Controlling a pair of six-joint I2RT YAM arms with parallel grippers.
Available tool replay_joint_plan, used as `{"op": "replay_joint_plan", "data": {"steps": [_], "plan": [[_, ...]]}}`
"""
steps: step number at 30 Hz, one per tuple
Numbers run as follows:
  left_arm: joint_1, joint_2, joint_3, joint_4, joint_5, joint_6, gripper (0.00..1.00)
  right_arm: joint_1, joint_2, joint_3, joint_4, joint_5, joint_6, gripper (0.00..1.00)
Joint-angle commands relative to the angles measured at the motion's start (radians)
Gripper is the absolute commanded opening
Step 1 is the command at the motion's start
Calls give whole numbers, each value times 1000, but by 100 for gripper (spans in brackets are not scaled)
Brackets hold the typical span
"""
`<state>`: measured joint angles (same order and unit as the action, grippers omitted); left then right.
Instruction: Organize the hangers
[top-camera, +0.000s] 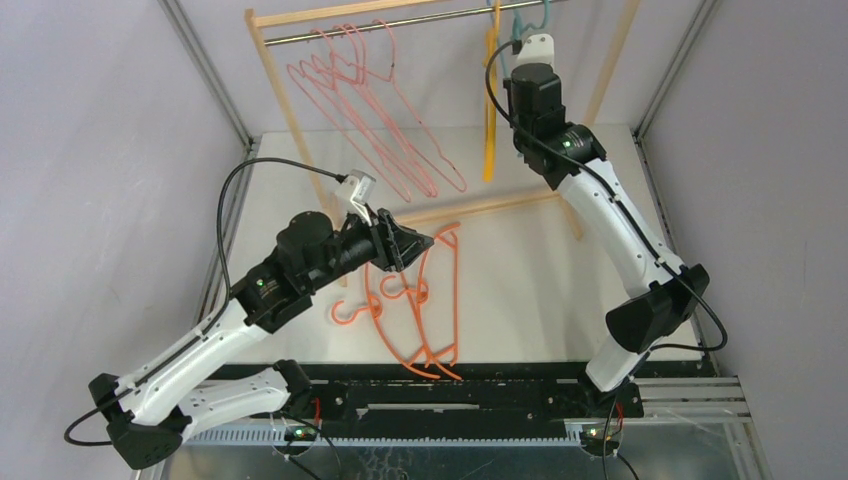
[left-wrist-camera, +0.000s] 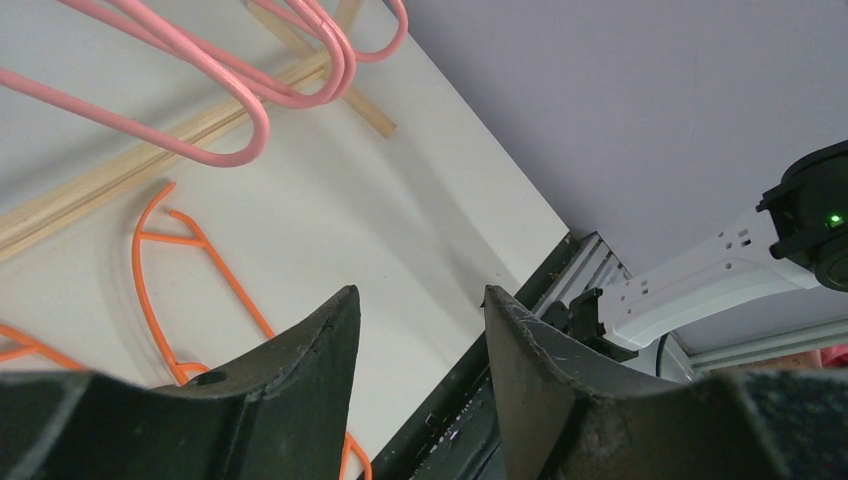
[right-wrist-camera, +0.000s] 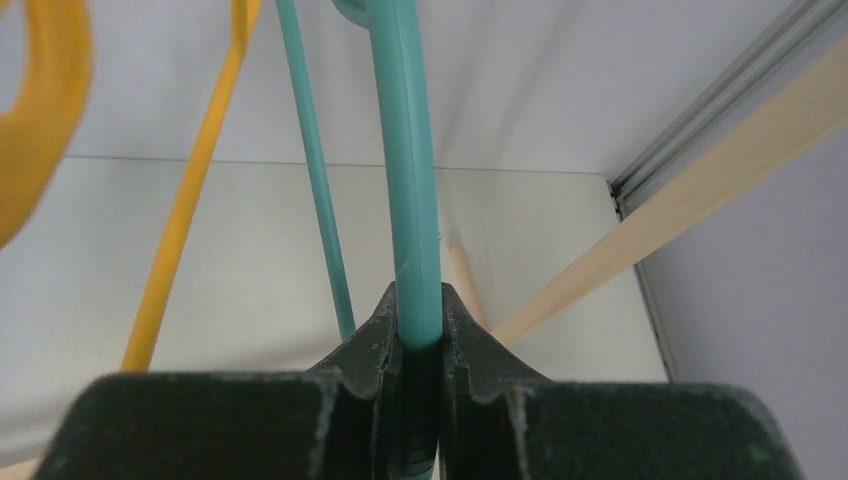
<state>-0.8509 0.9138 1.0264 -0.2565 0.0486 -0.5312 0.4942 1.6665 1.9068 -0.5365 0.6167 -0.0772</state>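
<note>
A white table (top-camera: 540, 290) is seen from above, with two robot arms reaching in from its near edge. At the far edge stands a wooden rack (top-camera: 268, 70) with a metal rod (top-camera: 400, 22) across its top.

A bunch of pink hangers (top-camera: 370, 110) hangs from the left part of the rod, their lower ends slanting toward the right. Further right, a yellow hanger (top-camera: 491, 110) hangs edge-on from the rod. Just right of it is a teal hanger (top-camera: 519, 28), up at the rod and mostly hidden behind the right arm. Whether its hook rests on the rod cannot be told.

The right gripper (right-wrist-camera: 421, 300) is raised to the height of the rod. Its fingers are pressed onto the teal hanger's thin bar, pinching it. In the wrist view the bar runs straight up from between the fingers, with the yellow hanger to its left.

Orange hangers (top-camera: 425, 320) lie flat on the table near the middle, overlapping one another, hooks toward the left. The left gripper (left-wrist-camera: 420, 292) hovers above their far end, pointing right. Its fingers are spread apart with nothing between them. The table and its dark edge show through the gap.
</note>
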Motion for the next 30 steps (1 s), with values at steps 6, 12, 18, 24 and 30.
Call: {"op": "replay_joint_plan", "data": {"steps": [6, 12, 18, 24, 30], "plan": [[12, -21, -23, 55, 25, -6, 53, 143, 36, 49, 2, -13, -127, 0], [12, -52, -51, 60, 7, -24, 53, 128, 20, 22, -44, 32, -62, 0], [12, -67, -68, 63, -1, -41, 53, 35, -61, -35, -69, -68, 22, 3], [12, -42, -52, 77, 13, -39, 52, 41, -112, -93, -55, 1, -3, 66], [12, -9, -46, 93, 26, -34, 52, 64, -207, -148, -22, 0, -35, 99]]}}
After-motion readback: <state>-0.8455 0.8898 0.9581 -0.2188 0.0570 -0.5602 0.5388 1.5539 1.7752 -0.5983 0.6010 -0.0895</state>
